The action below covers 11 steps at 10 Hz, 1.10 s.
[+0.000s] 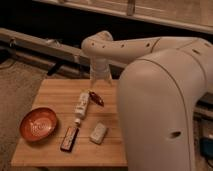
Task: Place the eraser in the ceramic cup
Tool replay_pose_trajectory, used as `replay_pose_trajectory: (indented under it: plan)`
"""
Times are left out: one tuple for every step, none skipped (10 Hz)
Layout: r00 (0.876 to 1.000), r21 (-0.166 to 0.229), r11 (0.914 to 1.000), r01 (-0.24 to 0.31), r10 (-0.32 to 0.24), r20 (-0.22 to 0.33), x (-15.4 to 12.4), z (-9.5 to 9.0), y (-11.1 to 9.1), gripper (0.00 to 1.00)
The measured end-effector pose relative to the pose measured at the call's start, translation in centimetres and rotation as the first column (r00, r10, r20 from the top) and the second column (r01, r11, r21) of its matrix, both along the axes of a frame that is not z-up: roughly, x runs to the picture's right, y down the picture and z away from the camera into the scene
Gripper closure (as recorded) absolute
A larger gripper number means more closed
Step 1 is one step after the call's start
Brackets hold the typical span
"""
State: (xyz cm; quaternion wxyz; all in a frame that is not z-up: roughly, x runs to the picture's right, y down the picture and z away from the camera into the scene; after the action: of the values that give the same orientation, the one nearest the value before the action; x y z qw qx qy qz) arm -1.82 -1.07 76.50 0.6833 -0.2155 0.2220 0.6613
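The eraser [69, 138], a small dark bar with an orange-red patch, lies flat near the front edge of the wooden table [55, 90], between the orange-red bowl and a pale block. My gripper [99, 81] hangs from the white arm over the table's back edge, pointing down, well behind the eraser. It is open and holds nothing. The ceramic cup does not show in this view.
A wide orange-red bowl [38, 123] sits at the front left. A white tube-like bottle [81, 106] lies mid-table beside a small red object [96, 98]. A pale grey-white block [98, 133] lies right of the eraser. My white body [160, 115] covers the table's right side.
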Motion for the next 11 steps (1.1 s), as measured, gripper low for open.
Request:
replay_pose_trajectory:
  plan:
    - [1.0, 0.005, 1.0, 0.002, -0.003, 0.003, -0.5, -0.5, 0.5, 0.3]
    - [1.0, 0.007, 1.0, 0.006, -0.006, 0.007, -1.2, -1.2, 1.5, 0.3]
    - [1.0, 0.009, 0.9999, 0.011, -0.011, 0.01, -2.2, -2.1, 2.7, 0.3]
    - [1.0, 0.011, 0.9998, 0.02, -0.02, 0.013, -3.5, -3.1, 4.2, 0.3]
    - [0.999, 0.011, 0.9995, 0.028, -0.028, 0.017, -4.8, -3.9, 5.6, 0.3]
    - [0.999, 0.009, 0.9992, 0.04, -0.04, 0.022, -6.3, -4.7, 7.0, 0.3]
    - [0.998, 0.004, 0.9986, 0.053, -0.053, 0.027, -7.9, -5.0, 8.4, 0.3]
    - [0.997, -0.008, 0.9973, 0.073, -0.073, 0.035, -10.1, -5.0, 10.3, 0.3]
    - [0.995, -0.02, 0.996, 0.087, -0.086, 0.039, -11.3, -4.7, 11.5, 0.3]
    - [0.994, -0.038, 0.994, 0.103, -0.101, 0.051, -12.7, -4.2, 13.1, 0.3]
    - [0.993, -0.064, 0.9921, 0.108, -0.104, 0.056, -13.4, -3.2, 14.5, 0.3]
